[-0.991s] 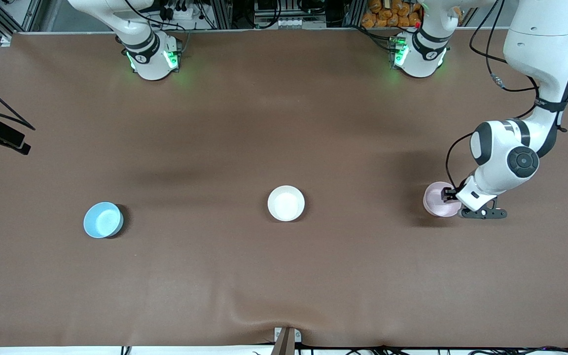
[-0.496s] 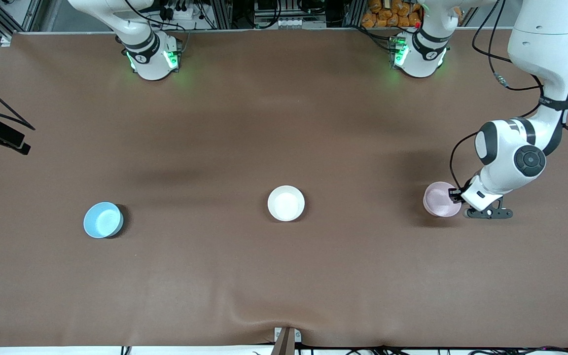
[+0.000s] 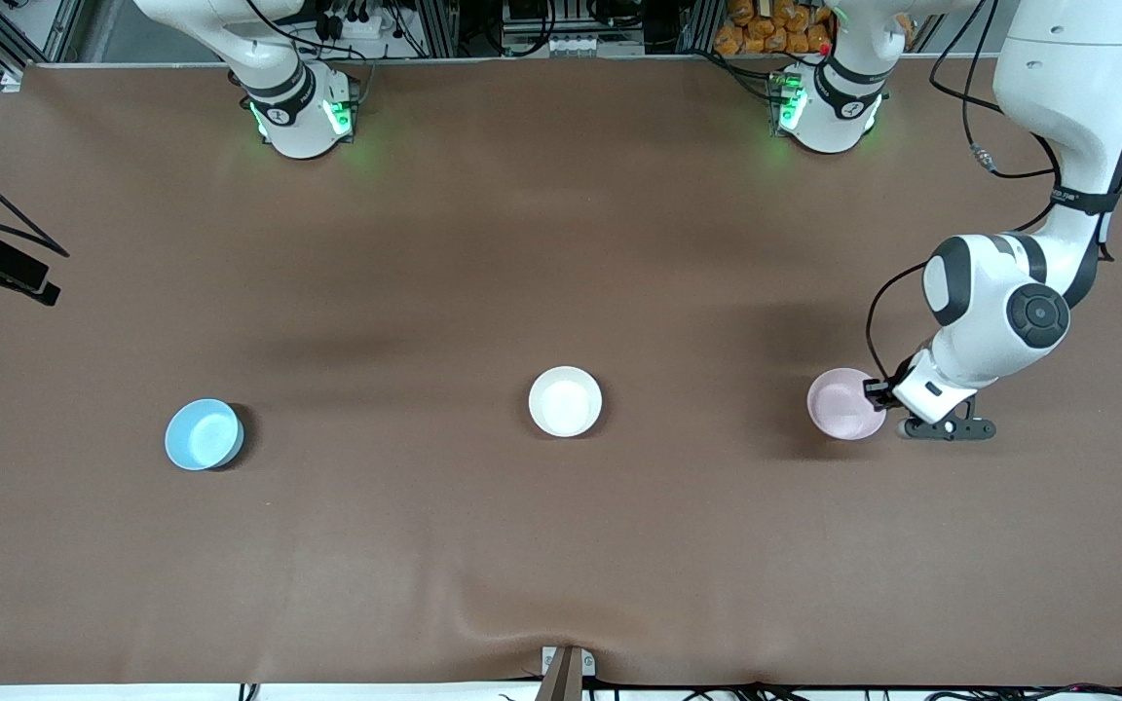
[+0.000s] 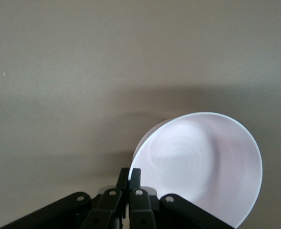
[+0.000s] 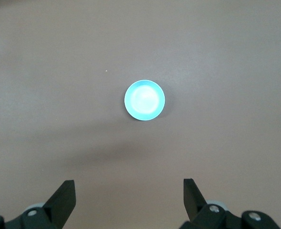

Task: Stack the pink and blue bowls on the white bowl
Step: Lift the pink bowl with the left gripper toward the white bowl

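Left end effector (image 3: 878, 394) clamped on the rim of the pink bowl (image 3: 844, 404) — fingers (image 4: 129, 179) pinched together over the edge, bowl tilted toward the left arm's end of the surface (image 3: 561, 243). White bowl (image 3: 565, 401) at mid-surface. Blue bowl (image 3: 204, 434) toward the right arm's end — seen below the right end effector (image 5: 130, 200), spread wide, high over it, waiting.

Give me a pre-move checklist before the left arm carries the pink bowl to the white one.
1. Left tool shut on rim of the small round pale pink bowl: ok.
2. Pink bowl lifted off the brown table: cannot tell.
3. Small round glossy white bowl empty, upright: ok.
4. Path between pink and white bowls free: ok.
5. Right tool open, high above the small round sky blue bowl, waiting: ok.
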Motion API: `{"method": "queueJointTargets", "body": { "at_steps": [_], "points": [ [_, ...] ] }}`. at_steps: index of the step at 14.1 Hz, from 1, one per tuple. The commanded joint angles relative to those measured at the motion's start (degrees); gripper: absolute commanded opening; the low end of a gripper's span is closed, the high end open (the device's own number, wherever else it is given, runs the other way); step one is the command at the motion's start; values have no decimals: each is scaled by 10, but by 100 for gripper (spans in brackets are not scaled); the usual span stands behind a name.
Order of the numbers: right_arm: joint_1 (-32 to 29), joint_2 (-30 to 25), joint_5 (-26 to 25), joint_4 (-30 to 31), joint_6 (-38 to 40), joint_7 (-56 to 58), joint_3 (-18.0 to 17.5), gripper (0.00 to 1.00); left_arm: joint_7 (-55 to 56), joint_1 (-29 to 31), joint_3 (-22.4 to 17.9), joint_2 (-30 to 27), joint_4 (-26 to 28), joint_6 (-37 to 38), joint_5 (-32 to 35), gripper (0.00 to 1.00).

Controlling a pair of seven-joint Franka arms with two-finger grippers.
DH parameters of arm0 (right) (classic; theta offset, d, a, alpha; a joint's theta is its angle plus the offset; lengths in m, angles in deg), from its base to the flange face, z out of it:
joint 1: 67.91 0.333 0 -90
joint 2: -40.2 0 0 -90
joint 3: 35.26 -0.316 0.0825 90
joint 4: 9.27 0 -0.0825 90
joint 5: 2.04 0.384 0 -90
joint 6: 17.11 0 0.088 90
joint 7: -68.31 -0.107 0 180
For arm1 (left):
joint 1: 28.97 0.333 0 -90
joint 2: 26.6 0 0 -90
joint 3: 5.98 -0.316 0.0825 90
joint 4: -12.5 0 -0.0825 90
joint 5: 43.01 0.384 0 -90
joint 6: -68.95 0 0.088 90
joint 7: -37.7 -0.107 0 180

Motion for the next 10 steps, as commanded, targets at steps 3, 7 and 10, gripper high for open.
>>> {"method": "queueJointTargets", "body": {
  "at_steps": [3, 7, 10],
  "points": [
    [-8, 3, 8, -9, 3, -4, -4, 100, 138, -31, 52, 17, -136, 111, -10, 0],
    [-8, 3, 8, -9, 3, -4, -4, 100, 304, -131, 52, 43, -180, 112, -9, 0],
    [-8, 3, 8, -9, 3, -4, -4, 100, 385, -193, 53, 75, -224, 112, -11, 0]
  ]
}}
